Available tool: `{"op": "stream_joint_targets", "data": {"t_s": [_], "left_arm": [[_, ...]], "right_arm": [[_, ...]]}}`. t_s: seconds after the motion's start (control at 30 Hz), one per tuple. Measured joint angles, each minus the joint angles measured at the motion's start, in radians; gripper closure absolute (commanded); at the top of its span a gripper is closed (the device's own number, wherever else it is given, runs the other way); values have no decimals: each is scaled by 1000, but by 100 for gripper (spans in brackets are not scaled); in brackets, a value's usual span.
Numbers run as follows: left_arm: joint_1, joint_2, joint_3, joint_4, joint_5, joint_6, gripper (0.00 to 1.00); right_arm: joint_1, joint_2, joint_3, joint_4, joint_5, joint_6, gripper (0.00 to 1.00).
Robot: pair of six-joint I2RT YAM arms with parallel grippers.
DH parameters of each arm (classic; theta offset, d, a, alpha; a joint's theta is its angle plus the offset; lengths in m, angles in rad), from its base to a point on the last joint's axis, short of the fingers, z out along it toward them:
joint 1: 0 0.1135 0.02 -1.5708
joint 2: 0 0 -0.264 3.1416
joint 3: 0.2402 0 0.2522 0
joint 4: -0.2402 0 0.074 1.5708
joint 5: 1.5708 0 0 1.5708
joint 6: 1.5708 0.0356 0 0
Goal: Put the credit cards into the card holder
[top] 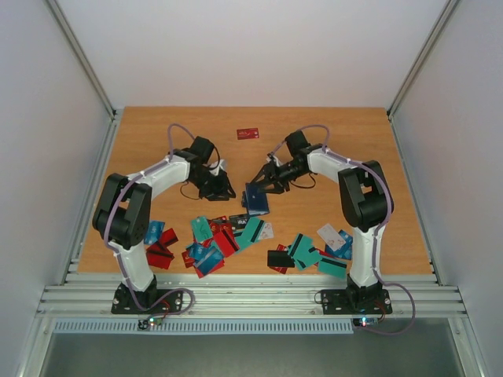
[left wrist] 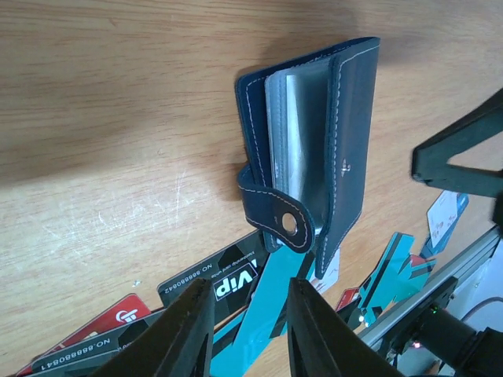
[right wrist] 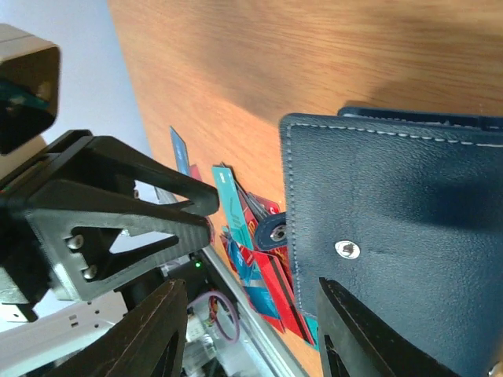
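Note:
The card holder (top: 255, 199) lies mid-table, dark navy, its cover partly lifted off the grey-blue pockets (left wrist: 302, 149) and its snap strap (left wrist: 279, 216) loose. My left gripper (top: 222, 188) hovers just left of it, open (left wrist: 250, 287), with nothing between the fingers; a teal credit card (left wrist: 271, 310) and a black VIP card (left wrist: 216, 287) lie on the table beyond them. My right gripper (top: 263, 179) is at the holder's far right, open (right wrist: 251, 287), one finger (right wrist: 369, 338) over the cover (right wrist: 409, 212); whether it touches I cannot tell. Credit cards (top: 212, 239) lie scattered near the front edge.
A second cluster of cards (top: 318, 251) lies by the right arm's base. One red card (top: 248, 133) sits alone at the far side. The table's metal front rail (top: 251, 294) runs in front of the cards, and white walls close in both sides.

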Motion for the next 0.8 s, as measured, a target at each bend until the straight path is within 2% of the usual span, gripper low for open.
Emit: {"op": "stream_joint_targets", "data": {"t_s": [0.33,0.57,0.8], "left_arm": [[0,5,-27,29,68,7,84],[0,40,-26,33,94,19,85],[-2,43,-50,58,93,13,84]], "right_arm": [[4,-2,71,-135,58,-54,60],[21,20,160,-186,59,-81,64],[27,126,178,-188,66,-104,65]]}}
